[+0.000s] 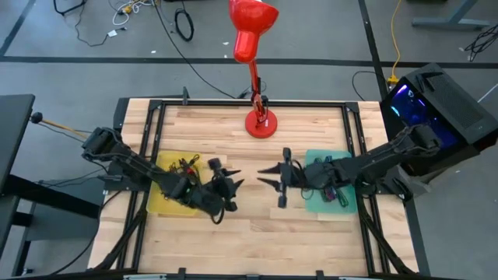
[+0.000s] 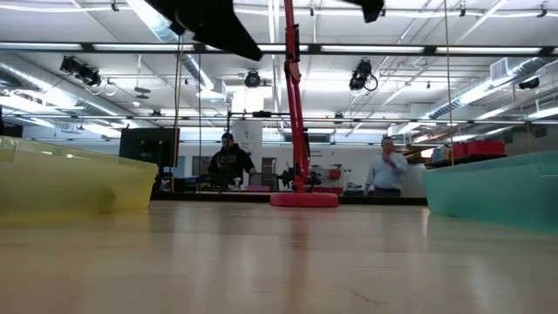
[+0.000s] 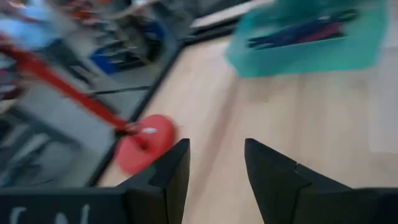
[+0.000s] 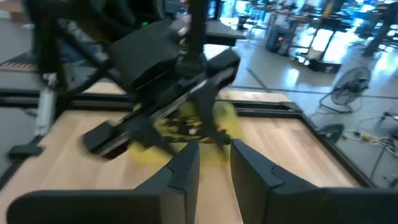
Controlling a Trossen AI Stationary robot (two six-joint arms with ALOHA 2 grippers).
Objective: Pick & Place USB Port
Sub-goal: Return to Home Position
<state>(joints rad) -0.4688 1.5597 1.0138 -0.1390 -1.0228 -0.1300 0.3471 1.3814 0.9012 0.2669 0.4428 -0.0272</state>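
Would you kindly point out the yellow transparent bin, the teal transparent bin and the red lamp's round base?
yellow transparent bin (image 2: 70,183), low view, its side wall.
teal transparent bin (image 2: 497,187), low view, its side wall.
red lamp's round base (image 1: 264,127), high view, the disc's top.

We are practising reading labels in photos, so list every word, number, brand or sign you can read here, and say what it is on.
No text reads clearly in any view.
White marks on the body of the left gripper, left wrist view: too blurred to read.
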